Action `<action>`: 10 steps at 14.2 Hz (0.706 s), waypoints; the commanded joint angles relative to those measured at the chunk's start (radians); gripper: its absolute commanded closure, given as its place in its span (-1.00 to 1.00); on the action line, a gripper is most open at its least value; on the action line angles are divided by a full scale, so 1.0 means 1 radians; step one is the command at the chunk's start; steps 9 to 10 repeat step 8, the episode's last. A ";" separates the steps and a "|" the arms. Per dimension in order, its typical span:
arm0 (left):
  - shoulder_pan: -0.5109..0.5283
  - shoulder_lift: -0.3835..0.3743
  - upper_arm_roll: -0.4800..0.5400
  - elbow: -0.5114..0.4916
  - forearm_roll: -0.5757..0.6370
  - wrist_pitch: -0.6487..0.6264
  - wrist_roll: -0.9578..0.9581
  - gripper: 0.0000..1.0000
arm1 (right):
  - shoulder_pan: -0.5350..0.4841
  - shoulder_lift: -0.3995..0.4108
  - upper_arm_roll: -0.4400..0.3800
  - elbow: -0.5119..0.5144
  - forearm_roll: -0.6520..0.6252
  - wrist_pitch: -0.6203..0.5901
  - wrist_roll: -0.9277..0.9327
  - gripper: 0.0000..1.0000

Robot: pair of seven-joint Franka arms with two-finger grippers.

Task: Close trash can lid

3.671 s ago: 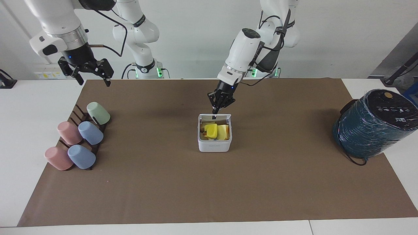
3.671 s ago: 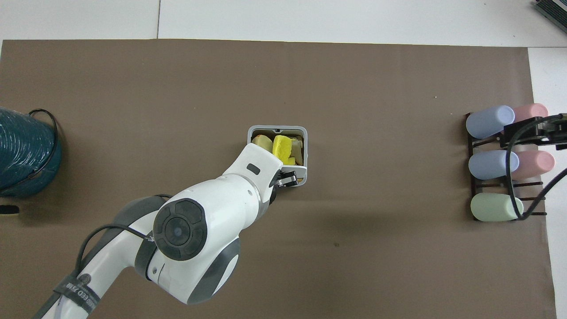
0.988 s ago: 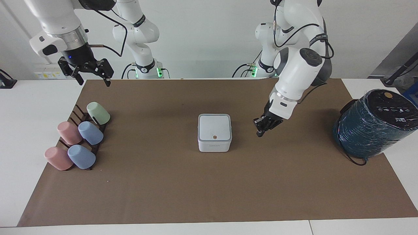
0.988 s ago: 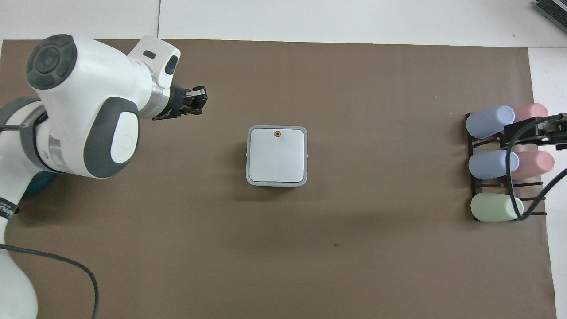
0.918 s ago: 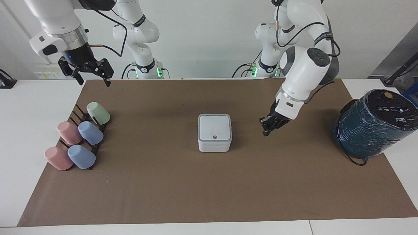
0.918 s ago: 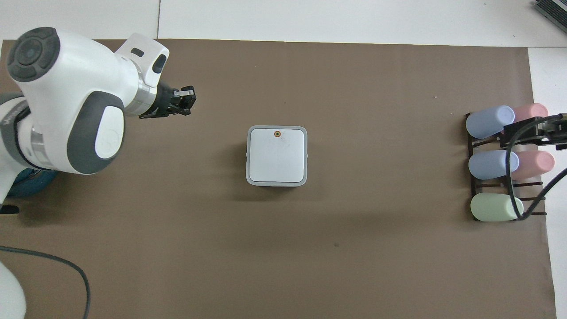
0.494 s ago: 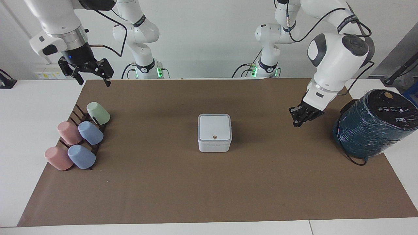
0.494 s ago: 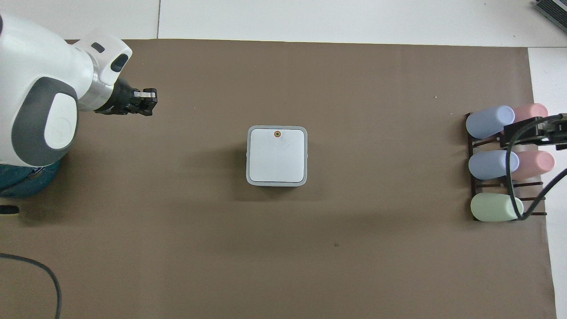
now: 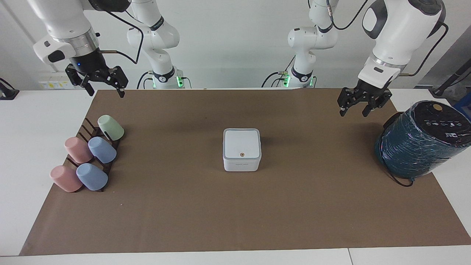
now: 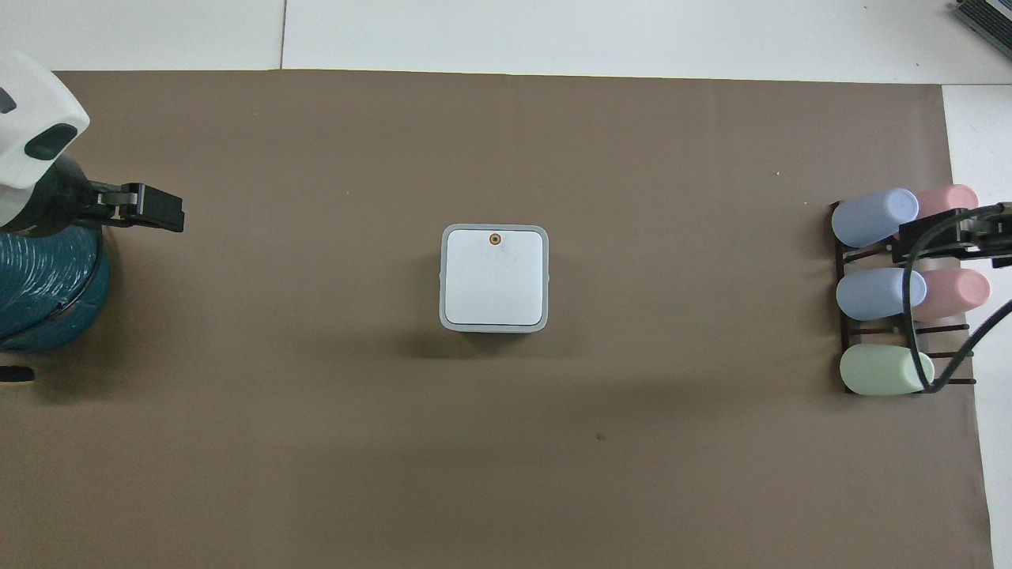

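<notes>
The small white trash can stands in the middle of the brown mat, and also shows in the overhead view. Its lid lies flat and shut on it, with the orange-brown dot on top. My left gripper is open and empty. It hangs in the air over the mat at the left arm's end, beside the teal cylinder and well apart from the can. My right gripper is open and empty. It waits raised over the mat's corner by the cup rack.
A large dark teal wrapped cylinder with a black cable stands at the left arm's end of the table. A dark rack with several pastel cups stands at the right arm's end.
The lid, open 3.7 s ago with the left gripper at it, is shut. The left gripper has swung away toward the teal cylinder, risen and opened. The right arm has not moved.
</notes>
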 commanded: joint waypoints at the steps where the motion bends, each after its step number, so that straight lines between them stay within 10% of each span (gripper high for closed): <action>1: 0.006 -0.020 -0.004 -0.007 0.026 -0.005 0.021 -1.00 | -0.007 -0.013 0.004 -0.011 -0.001 -0.010 -0.026 -1.00; 10: 0.006 -0.020 -0.004 -0.007 0.026 0.008 0.037 -1.00 | -0.006 -0.013 0.004 -0.011 -0.001 -0.010 -0.026 -1.00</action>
